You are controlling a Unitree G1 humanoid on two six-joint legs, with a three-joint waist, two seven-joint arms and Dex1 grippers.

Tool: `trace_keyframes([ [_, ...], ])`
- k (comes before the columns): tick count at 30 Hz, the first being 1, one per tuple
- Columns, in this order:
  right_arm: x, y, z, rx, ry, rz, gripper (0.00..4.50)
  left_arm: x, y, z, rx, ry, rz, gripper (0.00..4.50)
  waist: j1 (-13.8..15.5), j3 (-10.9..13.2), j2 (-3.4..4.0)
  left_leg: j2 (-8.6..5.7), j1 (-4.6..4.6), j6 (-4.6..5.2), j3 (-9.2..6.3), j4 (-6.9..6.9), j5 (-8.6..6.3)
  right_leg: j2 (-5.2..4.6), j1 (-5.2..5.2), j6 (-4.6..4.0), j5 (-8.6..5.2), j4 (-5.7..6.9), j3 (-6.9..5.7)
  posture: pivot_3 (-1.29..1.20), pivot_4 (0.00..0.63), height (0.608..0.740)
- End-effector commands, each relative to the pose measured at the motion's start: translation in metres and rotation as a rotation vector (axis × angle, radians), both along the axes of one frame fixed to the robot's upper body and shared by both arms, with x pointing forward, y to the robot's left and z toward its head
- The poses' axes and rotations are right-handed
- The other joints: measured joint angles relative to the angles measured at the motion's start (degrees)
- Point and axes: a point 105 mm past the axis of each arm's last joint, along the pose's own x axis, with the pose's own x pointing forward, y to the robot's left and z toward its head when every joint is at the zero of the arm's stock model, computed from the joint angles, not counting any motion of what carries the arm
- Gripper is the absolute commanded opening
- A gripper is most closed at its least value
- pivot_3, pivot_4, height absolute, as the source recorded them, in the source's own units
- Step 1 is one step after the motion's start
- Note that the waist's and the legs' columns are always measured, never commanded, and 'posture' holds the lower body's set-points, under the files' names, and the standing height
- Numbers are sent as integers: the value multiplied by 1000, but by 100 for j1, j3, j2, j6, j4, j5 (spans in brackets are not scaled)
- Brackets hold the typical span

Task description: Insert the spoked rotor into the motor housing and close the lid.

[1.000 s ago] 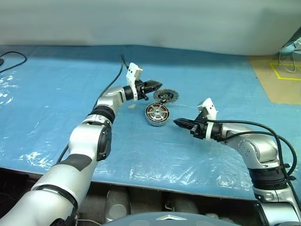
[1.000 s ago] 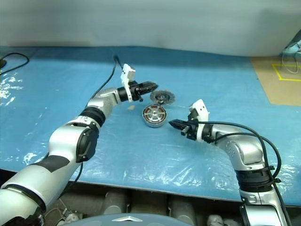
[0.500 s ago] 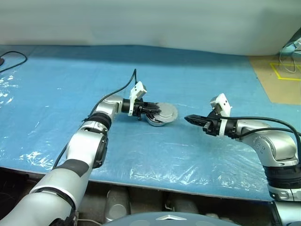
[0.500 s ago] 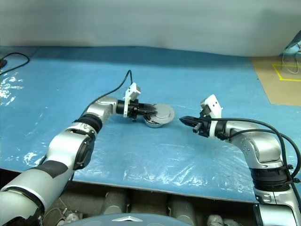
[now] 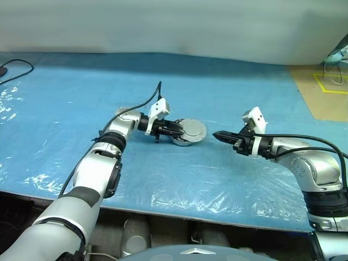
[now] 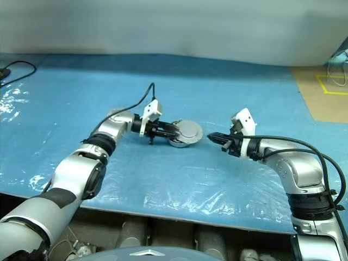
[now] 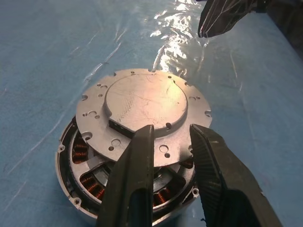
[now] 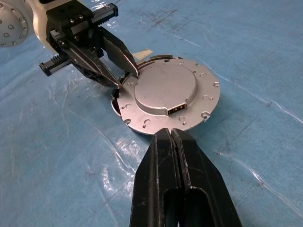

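Left wrist view shows the lid (image 7: 142, 113) lying tilted and off-centre on the motor housing (image 7: 80, 189) mid-table, copper windings exposed beneath. The left gripper (image 7: 171, 142) is part open at the lid's near edge; the right gripper (image 6: 211, 137) hangs clenched just right, apart.

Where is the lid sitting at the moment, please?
The lid lies off-centre on top of the motor housing, mid-table on the blue sheet, between the left gripper and the right gripper.
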Motion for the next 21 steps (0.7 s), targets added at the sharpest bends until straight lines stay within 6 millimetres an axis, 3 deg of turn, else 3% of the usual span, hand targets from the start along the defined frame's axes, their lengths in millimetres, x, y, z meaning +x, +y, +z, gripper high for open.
trace_keyframes([
  [1,2,2,17,33,-67,10,0,-2,8,37,-137,-54,-35,1260,-3,1,1,0,-3,0,0,-1,0,0,-2,0,0,0,-1,0,150,740],
  [7,2,6,23,51,-91,27,0,-26,27,58,-243,-41,-18,1260,-43,8,12,5,-3,0,5,-13,0,0,-9,-3,-2,1,-3,0,150,740],
  [9,2,9,28,54,-106,46,0,-35,36,51,-229,-45,28,1260,-71,10,16,5,-4,0,9,-14,-1,0,-12,-3,-2,1,-2,0,150,740],
  [12,-4,17,34,65,-115,94,0,-51,56,22,-115,-115,100,1260,-115,11,20,7,-3,2,14,-15,-2,0,-15,-2,-5,-2,1,0,150,740],
  [14,-6,18,36,53,-125,110,0,-53,64,22,-135,-124,178,1260,-109,14,22,7,2,5,20,-23,-4,1,-15,2,-7,-3,7,0,150,740],
  [17,-7,18,34,39,-123,116,0,-57,66,24,-167,-126,234,1260,-51,16,21,9,-7,25,22,-20,-6,-1,-15,4,-8,-2,5,0,150,740],
  [21,-12,20,18,10,-91,115,0,-73,62,8,-178,-90,271,1260,-89,16,21,3,-5,25,35,-14,-3,-11,-11,5,-9,-6,14,0,150,740],
])
